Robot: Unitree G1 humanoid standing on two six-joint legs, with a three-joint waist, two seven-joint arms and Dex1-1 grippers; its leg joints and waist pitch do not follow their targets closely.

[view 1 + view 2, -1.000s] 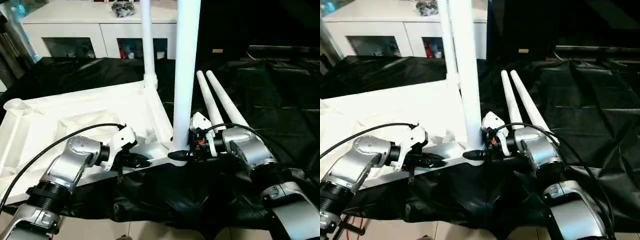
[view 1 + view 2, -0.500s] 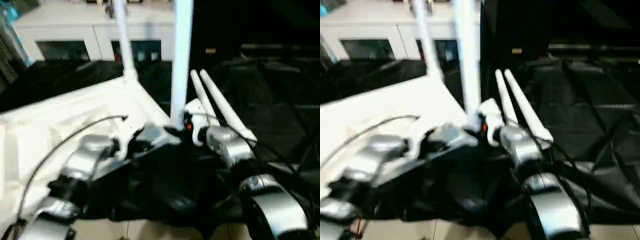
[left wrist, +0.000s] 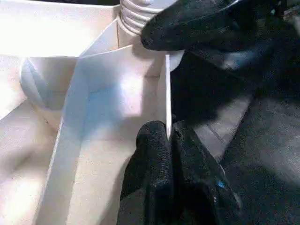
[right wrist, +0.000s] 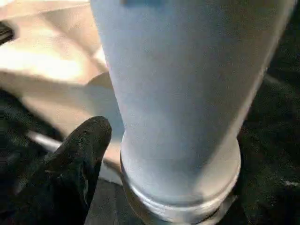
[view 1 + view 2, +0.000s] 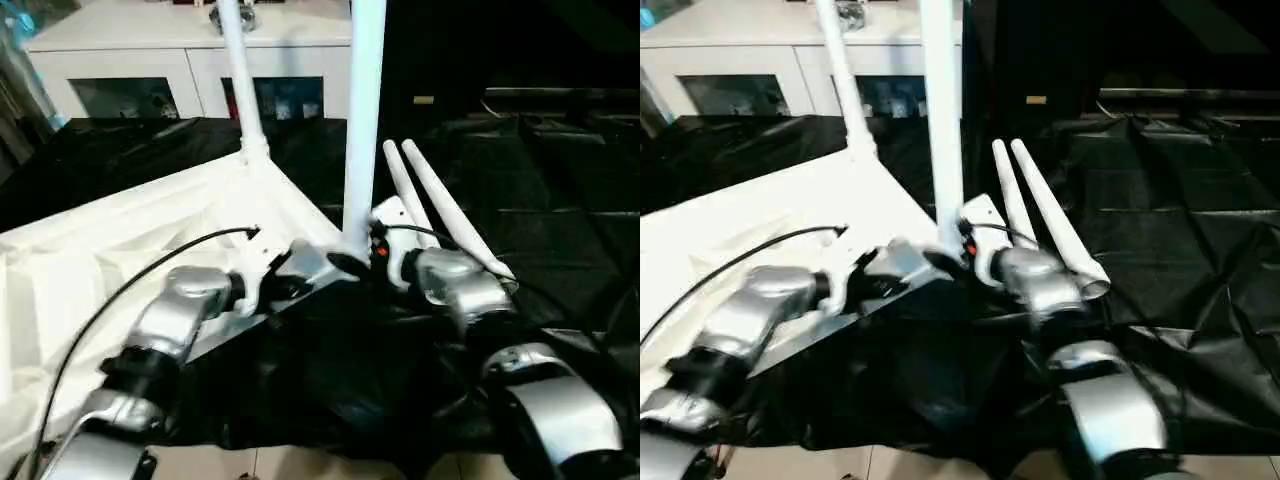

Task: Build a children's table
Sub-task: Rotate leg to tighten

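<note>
The children's table lies upside down: its white top [image 5: 150, 235] rests on the black cloth with the ribbed underside up. One leg [image 5: 240, 80] stands in the far corner socket. A second leg [image 5: 362, 120] stands in the near corner socket. Two loose legs [image 5: 435, 205] lie side by side to the right. My left gripper [image 5: 288, 284] is shut on the top's thin rim [image 3: 166, 89] beside the near socket. My right gripper [image 5: 352, 262] sits open around the near leg's base [image 4: 178, 187], with one finger [image 4: 84, 154] standing just off it.
A black-draped work table [image 5: 560, 200] carries everything, with its front edge close below my forearms. A white glass-door cabinet [image 5: 150, 70] stands behind. The cloth bunches in folds [image 5: 330, 380] under the near corner. A black cable [image 5: 130, 290] loops over my left forearm.
The whole view has shifted, so the camera moved. Both grippers stay at the near corner socket, the left one still pinching the rim.
</note>
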